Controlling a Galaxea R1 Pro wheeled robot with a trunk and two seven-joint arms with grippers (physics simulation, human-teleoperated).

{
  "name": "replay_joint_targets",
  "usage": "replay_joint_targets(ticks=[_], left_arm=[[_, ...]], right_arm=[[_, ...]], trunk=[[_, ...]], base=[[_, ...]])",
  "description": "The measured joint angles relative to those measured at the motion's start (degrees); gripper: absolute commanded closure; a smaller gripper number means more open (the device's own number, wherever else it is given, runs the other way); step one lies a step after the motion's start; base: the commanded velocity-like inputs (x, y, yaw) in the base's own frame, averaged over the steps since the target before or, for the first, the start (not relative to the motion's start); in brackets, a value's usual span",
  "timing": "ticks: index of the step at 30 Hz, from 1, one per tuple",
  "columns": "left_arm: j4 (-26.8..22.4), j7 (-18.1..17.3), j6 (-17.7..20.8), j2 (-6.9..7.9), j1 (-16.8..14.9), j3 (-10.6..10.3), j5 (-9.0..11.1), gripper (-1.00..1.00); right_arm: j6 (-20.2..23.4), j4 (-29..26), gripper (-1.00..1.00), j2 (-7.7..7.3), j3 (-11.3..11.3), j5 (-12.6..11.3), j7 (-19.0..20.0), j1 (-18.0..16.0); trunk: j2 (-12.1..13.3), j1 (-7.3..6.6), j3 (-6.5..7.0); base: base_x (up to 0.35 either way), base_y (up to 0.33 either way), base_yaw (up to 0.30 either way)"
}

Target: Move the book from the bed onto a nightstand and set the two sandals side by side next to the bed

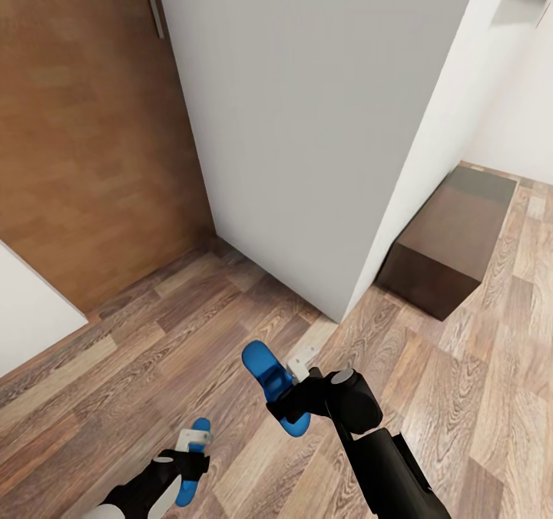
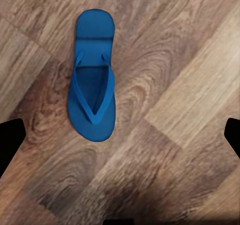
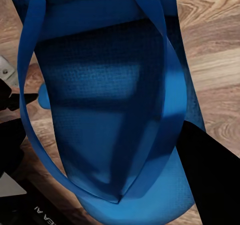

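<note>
Two bright blue sandals show. One sandal (image 1: 263,367) (image 3: 107,100) is held off the wooden floor with my right gripper (image 1: 286,402) shut on it, its straps close to the right wrist camera. The other sandal (image 1: 201,428) (image 2: 92,77) lies flat on the floor, straps up. My left gripper (image 1: 187,457) (image 2: 120,135) hovers above it, open, its fingertips (image 2: 10,137) spread wide on either side and apart from the sandal. The book, the bed and the nightstand are out of view.
A tall grey-white wall block (image 1: 322,120) stands straight ahead, with a brown wooden panel (image 1: 84,120) to its left. A long low dark brown cabinet (image 1: 453,242) sits on the floor at the right. A white surface (image 1: 27,312) juts in at the left edge.
</note>
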Motion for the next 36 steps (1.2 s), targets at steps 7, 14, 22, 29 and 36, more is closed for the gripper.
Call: replay_joint_targets(ticks=[7,14,22,29,36], left_arm=[[-0.4,1.5,0.6,0.13,-2.8,0.0,-0.2,-1.00],[-0.5,2.6,0.7,2.02,-5.0,0.0,-0.1,-1.00],[-0.4,3.5,0.2,2.32,-5.5,-0.2,-0.2,-1.00],[-0.4,3.7,0.1,2.25,-5.5,-0.3,-0.3,-1.00],[-0.4,3.8,0.0,2.10,-5.5,-0.5,-0.4,-1.00]], right_arm=[[0.0,0.0,1.00,-0.11,0.1,0.0,0.0,0.0],[0.0,0.0,1.00,-0.19,0.1,-0.1,0.0,0.0],[0.0,0.1,1.00,-0.20,0.1,0.0,0.0,0.0],[0.0,0.1,1.00,-0.20,0.2,0.0,0.0,0.0],[0.0,0.1,1.00,-0.20,0.2,-0.1,0.0,0.0]], trunk=[[-2.8,1.54,-1.27],[-5.6,3.08,-2.58],[-7.2,3.96,-3.88],[-10.0,5.49,-5.77],[-11.6,6.38,-6.95]], base=[[0.000,0.000,0.000],[0.000,0.000,0.000],[0.000,0.000,0.000],[0.000,0.000,0.000],[0.000,0.000,0.000]])
